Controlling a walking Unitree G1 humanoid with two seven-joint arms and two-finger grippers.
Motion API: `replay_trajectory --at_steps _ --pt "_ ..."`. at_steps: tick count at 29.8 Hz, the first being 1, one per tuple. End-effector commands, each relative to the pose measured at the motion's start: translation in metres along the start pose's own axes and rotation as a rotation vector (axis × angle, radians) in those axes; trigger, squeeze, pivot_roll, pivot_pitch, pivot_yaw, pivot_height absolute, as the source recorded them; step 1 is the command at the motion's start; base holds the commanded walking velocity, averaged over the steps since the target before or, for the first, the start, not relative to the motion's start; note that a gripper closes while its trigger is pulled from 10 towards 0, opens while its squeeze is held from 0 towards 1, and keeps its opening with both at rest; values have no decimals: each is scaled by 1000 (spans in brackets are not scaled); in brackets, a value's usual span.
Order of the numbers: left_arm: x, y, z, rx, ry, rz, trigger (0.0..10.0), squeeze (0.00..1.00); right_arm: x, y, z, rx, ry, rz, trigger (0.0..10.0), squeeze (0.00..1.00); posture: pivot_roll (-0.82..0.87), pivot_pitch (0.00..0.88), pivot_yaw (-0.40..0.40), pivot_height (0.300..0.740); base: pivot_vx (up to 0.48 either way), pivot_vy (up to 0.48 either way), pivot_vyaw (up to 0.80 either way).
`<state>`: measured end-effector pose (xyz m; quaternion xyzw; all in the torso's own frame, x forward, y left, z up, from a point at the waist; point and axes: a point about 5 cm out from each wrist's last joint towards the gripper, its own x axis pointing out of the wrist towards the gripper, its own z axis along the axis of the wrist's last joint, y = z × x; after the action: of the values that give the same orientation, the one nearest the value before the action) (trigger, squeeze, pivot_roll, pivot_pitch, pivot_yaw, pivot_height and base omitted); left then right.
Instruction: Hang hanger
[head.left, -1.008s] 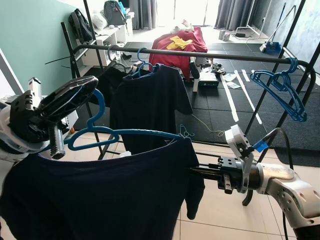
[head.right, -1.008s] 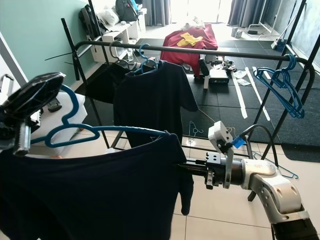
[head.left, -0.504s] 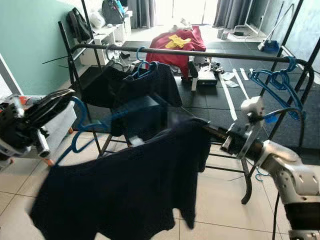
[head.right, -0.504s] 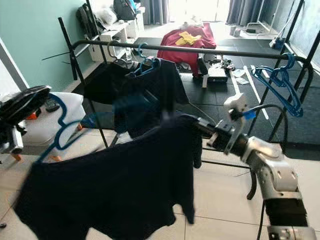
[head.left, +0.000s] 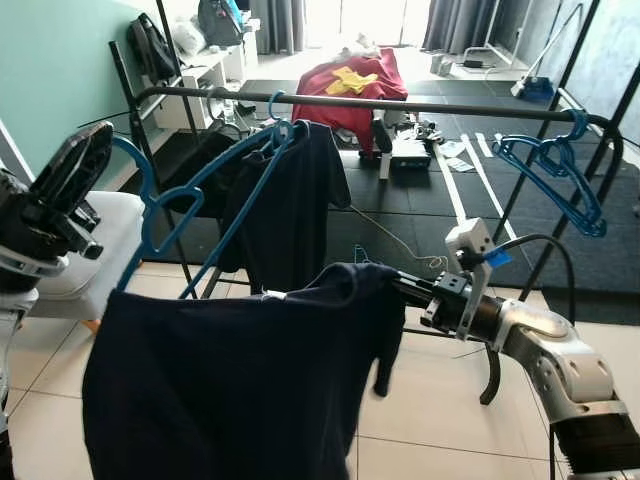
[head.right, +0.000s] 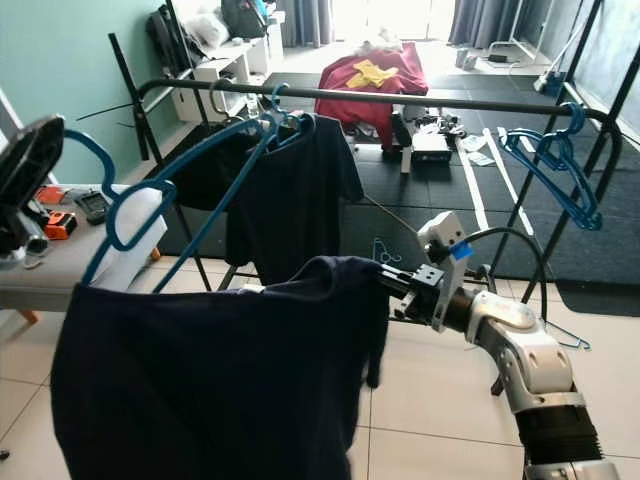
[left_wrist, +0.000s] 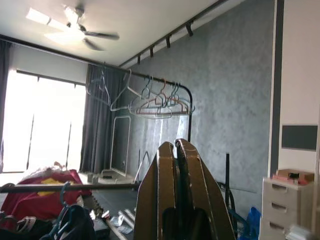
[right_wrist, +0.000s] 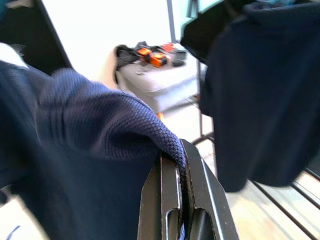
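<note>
A dark navy T-shirt hangs nearest the camera, spread wide between the two arms. The right end effector pinches the shirt's shoulder edge between its pressed-together fingers, the knit fabric folding over their tips. At the left, the left end effector is raised with its fingers closed flat against each other, and the hook of the blue hanger curls just beside it; whether the hook is gripped cannot be told. The hanger is tilted steeply, its long arms slanting up toward the black clothes rail behind. On that rail hangs another dark T-shirt near its left end, and empty blue hangers at its right end. Farther back, a red garment lies draped over a piece of furniture on black floor mats.
</note>
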<state>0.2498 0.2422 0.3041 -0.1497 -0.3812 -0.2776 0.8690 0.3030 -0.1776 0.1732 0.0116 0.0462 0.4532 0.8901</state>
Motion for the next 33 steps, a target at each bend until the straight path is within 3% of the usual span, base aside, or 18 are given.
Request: replay_trajectory --at_steps 1,2,4,11,14,20,21,22,23,24,26,27,28,29,30,33 --pt "22 -3 -30 -24 -16 202 10000 0 23 26 -5 24 -11 125 0 0 -102 25 35 740 0 0 0" --pt "22 -3 -30 -24 -16 202 10000 0 23 26 -5 24 -11 125 0 0 -102 25 35 740 0 0 0" --pt "31 -2 -66 -14 -19 420 10000 0 43 58 -9 73 -26 279 0 0 -107 24 38 740 0 0 0" --pt "31 -2 -75 -15 -12 472 10000 0 47 69 -10 77 -22 336 0 0 -112 24 40 740 0 0 0" --pt "35 -9 -95 -221 -74 601 10000 0 52 89 -11 98 -25 447 0 0 -117 22 43 740 0 0 0" --pt "34 -14 -97 -219 -58 579 10000 0 50 87 -18 87 18 428 0 0 -120 22 41 740 0 0 0" --pt "27 -13 -100 -98 25 541 10000 0 49 74 -27 53 73 319 0 0 -119 24 40 740 0 0 0" --pt "27 -13 -100 -98 25 541 10000 0 49 74 -27 53 73 319 0 0 -119 24 40 740 0 0 0" --pt "-2 -3 -115 75 221 542 10000 0 46 47 -36 28 112 107 10000 0 -112 31 41 740 0 0 0" --pt "-43 9 -127 232 451 588 10000 0 38 25 -41 16 119 -78 10000 0 -108 36 41 740 0 0 0" --pt "-43 9 -127 232 451 588 10000 0 38 25 -41 16 119 -78 10000 0 -108 36 41 740 0 0 0" --pt "-90 18 -134 404 696 623 10000 0 28 11 -46 23 120 -212 10000 0 -102 40 39 740 0 0 0" --pt "-134 19 -137 452 927 665 10000 0 17 4 -54 34 119 -309 10000 0 -88 48 29 740 0 0 0" --pt "-134 19 -137 452 927 665 10000 0 17 4 -54 34 119 -309 10000 0 -88 48 29 740 0 0 0" --pt "-158 17 -136 463 1058 689 10000 0 11 2 -59 40 120 -351 10000 0 -88 48 29 740 0 0 781" --pt "-170 5 -124 376 980 777 10000 0 1 1 -60 91 68 -421 10000 0 -61 59 10 740 0 0 785"
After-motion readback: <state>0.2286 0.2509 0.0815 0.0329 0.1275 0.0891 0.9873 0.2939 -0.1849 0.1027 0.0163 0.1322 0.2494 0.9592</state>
